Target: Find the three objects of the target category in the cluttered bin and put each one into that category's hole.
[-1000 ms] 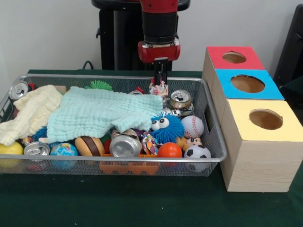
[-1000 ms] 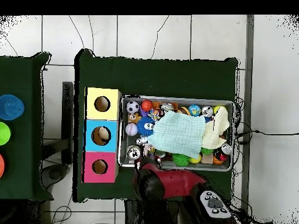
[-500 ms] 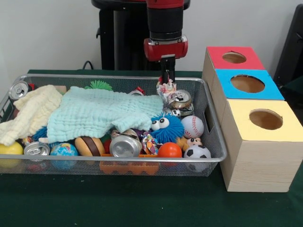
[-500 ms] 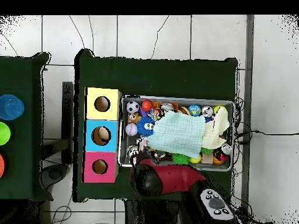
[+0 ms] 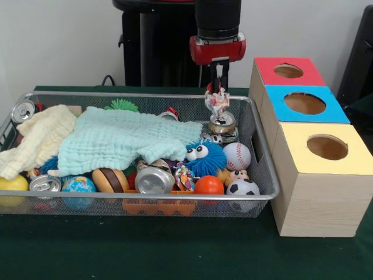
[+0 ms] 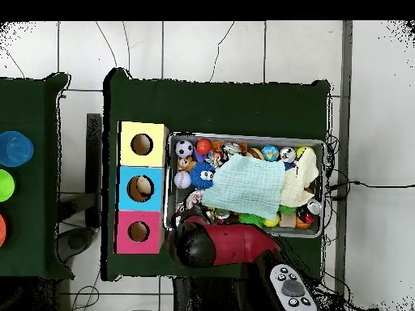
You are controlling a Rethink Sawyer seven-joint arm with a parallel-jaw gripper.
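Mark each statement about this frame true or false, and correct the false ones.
1. The gripper holds a small multicoloured toy above the wire bin. True.
2. The toy is already inside the red box. False: it hangs over the bin, beside that box.
3. A light green cloth covers much of the bin's contents. True.
4. The box with the blue top stands nearest the camera in the front view. False: the yellow-topped box does.
5. A soccer ball lies in the bin's corner near the yellow-topped box. True.
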